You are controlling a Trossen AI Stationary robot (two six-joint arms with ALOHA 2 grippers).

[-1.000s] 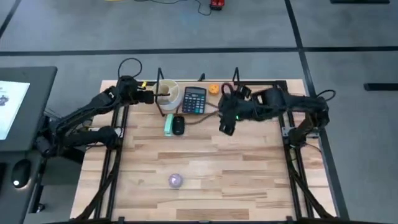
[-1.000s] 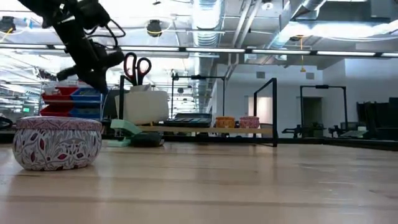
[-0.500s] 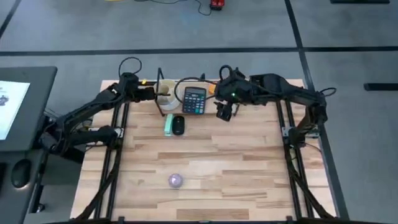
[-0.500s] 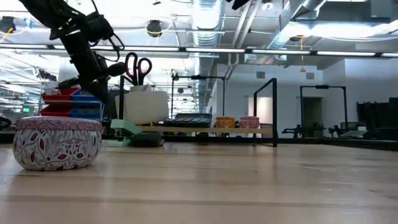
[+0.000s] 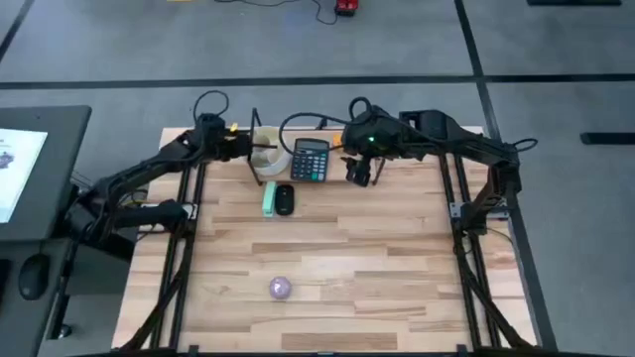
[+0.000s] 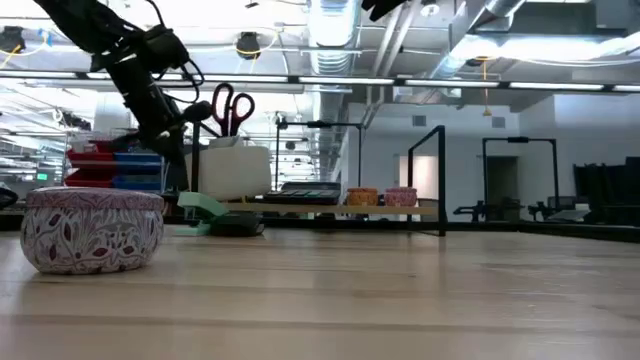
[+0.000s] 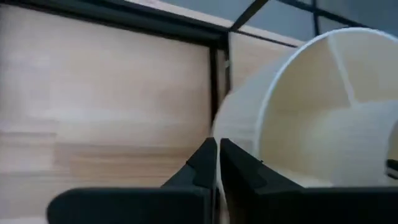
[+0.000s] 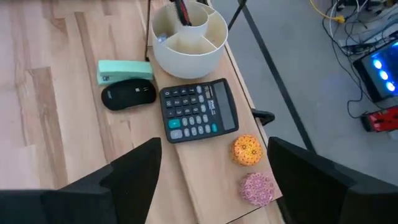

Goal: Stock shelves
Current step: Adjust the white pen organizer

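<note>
1. Shelf (image 5: 308,164): a low rack, pale plank with thin black uprights, at the far edge of the table (image 5: 327,258), near its middle.
2. On the shelf, from the left-arm end: a round cream organizer cup (image 5: 268,149) holding red-handled scissors (image 6: 232,106), then a dark calculator (image 5: 310,159), then an orange round tin and a pink round tin at the far end.
3. Just in front of the shelf, on the table: a green stapler (image 5: 268,199) beside a black mouse (image 5: 285,199), both below the cup and calculator.
4. Left gripper (image 5: 244,151): at the cup end of the shelf, fingers pressed together with almost no gap, right against the cup's outer wall (image 7: 298,112).
5. Right gripper (image 5: 359,171): raised above the shelf's tin end, beside the calculator, fingers (image 8: 134,165) spread wide, nothing between them.
6. Well away from the shelf, near the front of the table: a small patterned round tin (image 5: 281,288).
</note>
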